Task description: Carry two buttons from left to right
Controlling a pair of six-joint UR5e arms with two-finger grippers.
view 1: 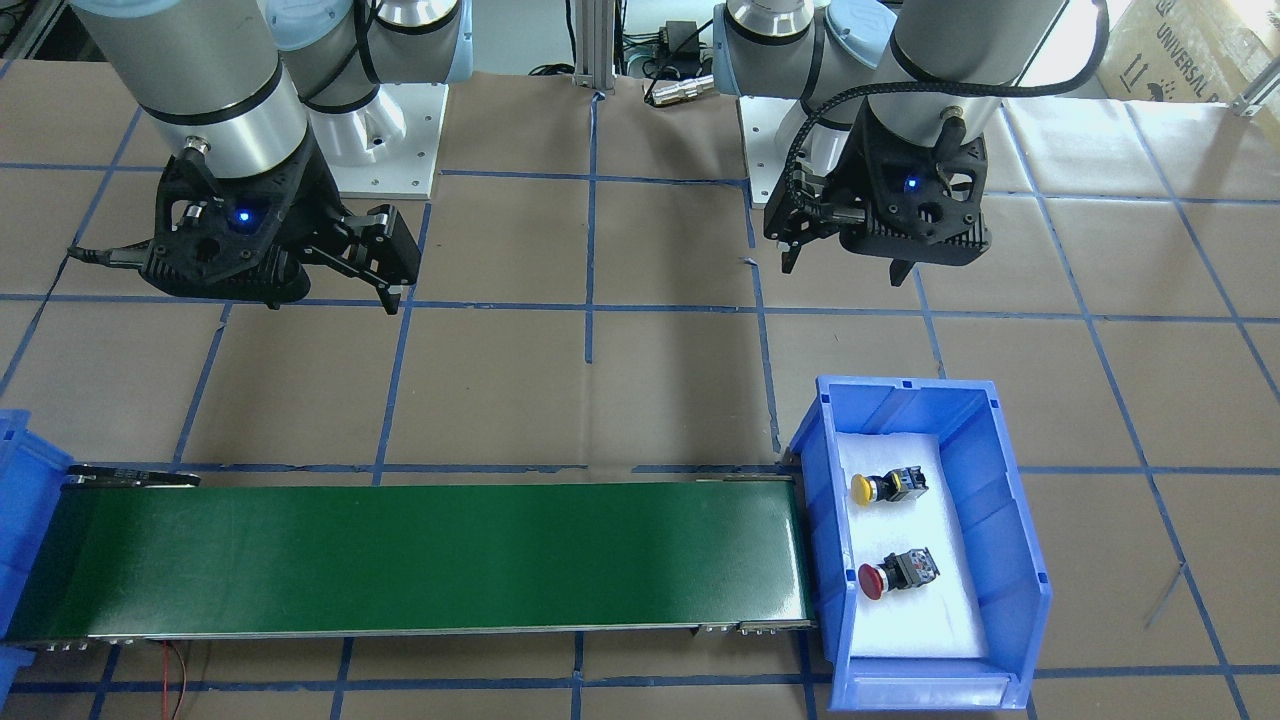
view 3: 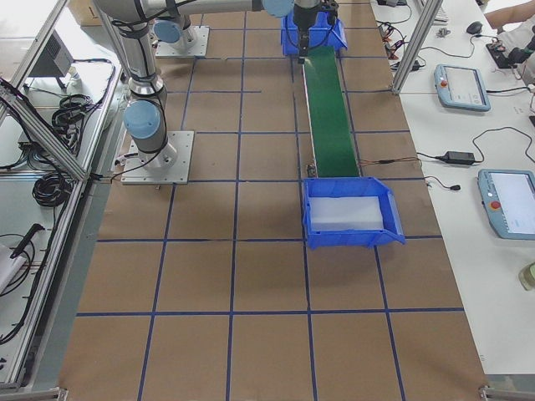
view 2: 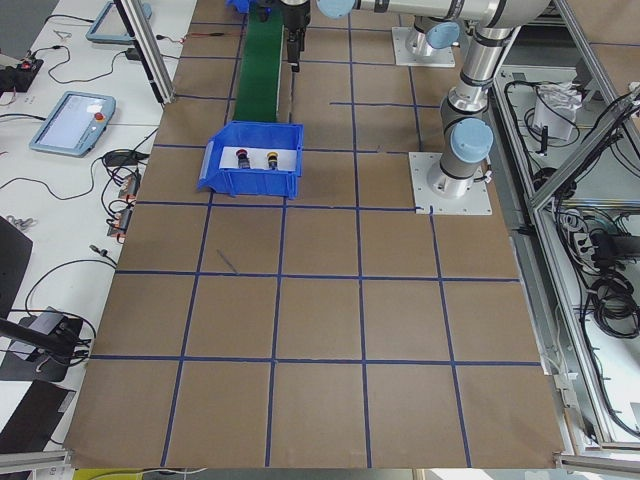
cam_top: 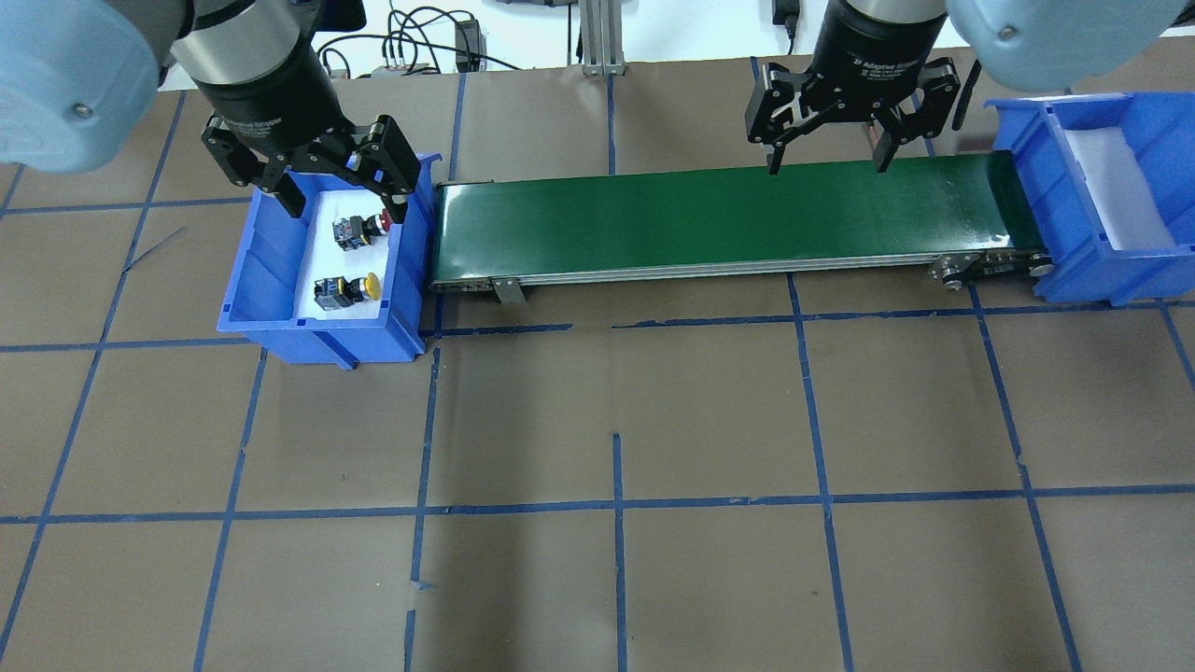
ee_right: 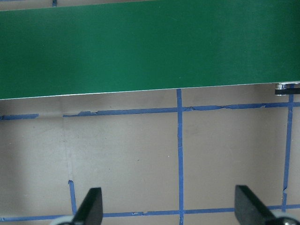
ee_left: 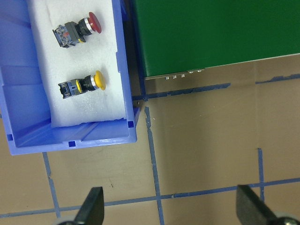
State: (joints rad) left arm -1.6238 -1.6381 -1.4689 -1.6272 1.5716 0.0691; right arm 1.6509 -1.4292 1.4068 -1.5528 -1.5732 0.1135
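1. Nearest me in the front view, the belt runs green between two blue bins.
2. The left bin sits at the belt's end on the robot's left and has a white foam liner.
3. Both buttons lie on that foam on their sides, apart, with their caps toward the belt: the yellow button and the red button.
4. The right bin holds foam only.
5. Farther back, the left gripper hangs over the table on the robot's side of the left bin. Its fingers are spread wide and hold nothing.
6. The right gripper hangs on the robot's side of the belt, also spread wide and holding nothing. I read "Adaptive Gripper" on its body.
7. Farthest back, a cardboard box reads "UNIVERSAL".
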